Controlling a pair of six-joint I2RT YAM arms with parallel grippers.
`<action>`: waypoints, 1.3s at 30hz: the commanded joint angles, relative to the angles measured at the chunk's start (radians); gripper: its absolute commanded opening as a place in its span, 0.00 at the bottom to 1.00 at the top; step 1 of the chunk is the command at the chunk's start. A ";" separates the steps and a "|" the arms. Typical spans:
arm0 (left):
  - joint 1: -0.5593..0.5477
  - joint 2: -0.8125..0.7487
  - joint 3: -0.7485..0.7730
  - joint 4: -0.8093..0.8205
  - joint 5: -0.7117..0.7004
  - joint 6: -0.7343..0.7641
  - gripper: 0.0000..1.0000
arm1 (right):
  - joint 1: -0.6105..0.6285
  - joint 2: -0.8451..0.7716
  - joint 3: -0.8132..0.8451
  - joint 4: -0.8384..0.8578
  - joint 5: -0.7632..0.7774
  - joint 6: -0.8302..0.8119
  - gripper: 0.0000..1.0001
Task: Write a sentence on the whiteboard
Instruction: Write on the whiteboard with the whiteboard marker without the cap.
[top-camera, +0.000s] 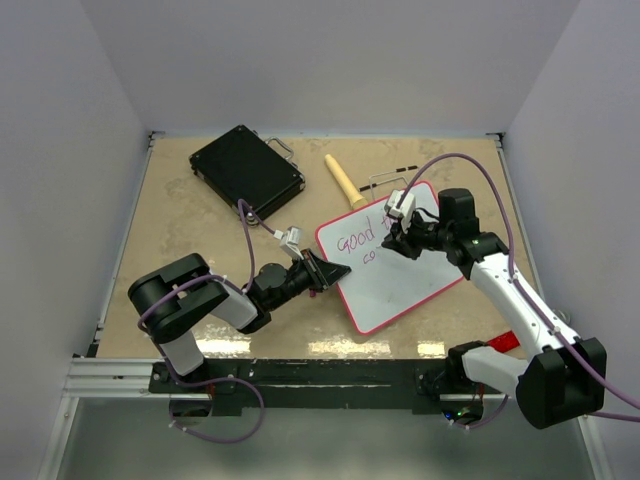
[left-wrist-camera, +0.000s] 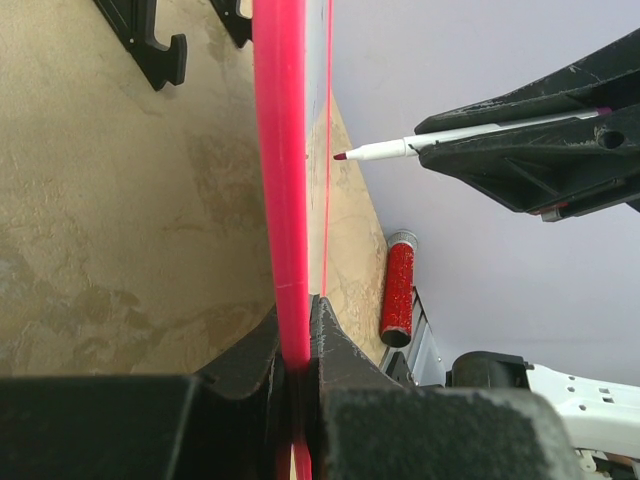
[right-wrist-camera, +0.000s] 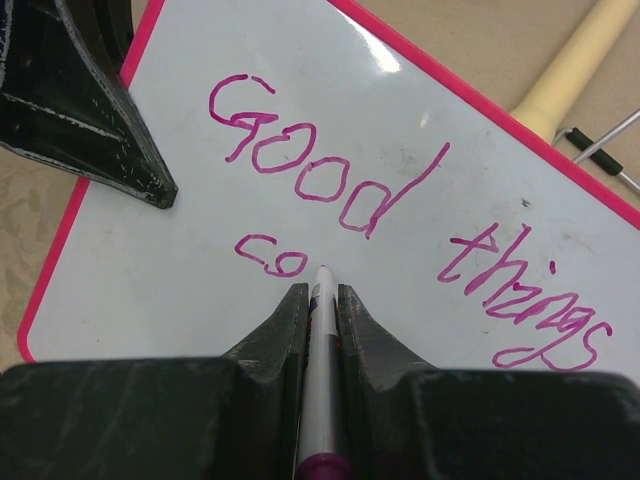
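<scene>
Now we see the whiteboard (top-camera: 400, 285) lying askew on the right half of the table (top-camera: 200, 220), between its middle and its near edge. Our left pincer (top-camera: 335, 273) is pressed together on the board's red-pink rim, pinching the side that faces the table's left edge. Our right pincer (right-wrist-camera: 320, 300) hangs over the board with its jaws clamped on a marker (right-wrist-camera: 322, 380). The tip sits at the white surface, though we cannot tell whether it touches. The sentence (right-wrist-camera: 405, 195) reads "Good things" in pink-purple on its first line, with "co" beneath it, and the marker tip is just beside the "o". A black hard case (top-camera: 246, 170) rests toward the table's far left corner, well apart from the board. A cream wooden handle (top-camera: 343, 181) lies near the far edge, just beyond the board. A red glittery tube (left-wrist-camera: 398, 290) lies by the table's near right edge.
</scene>
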 joint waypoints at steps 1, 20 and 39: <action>-0.003 -0.003 0.008 0.275 0.022 0.064 0.00 | 0.001 -0.029 0.014 -0.005 -0.049 -0.022 0.00; -0.002 0.005 0.006 0.287 0.026 0.059 0.00 | 0.002 0.001 0.002 0.024 -0.019 -0.007 0.00; 0.003 -0.003 -0.003 0.290 0.026 0.060 0.00 | 0.021 0.028 0.008 -0.051 0.009 -0.058 0.00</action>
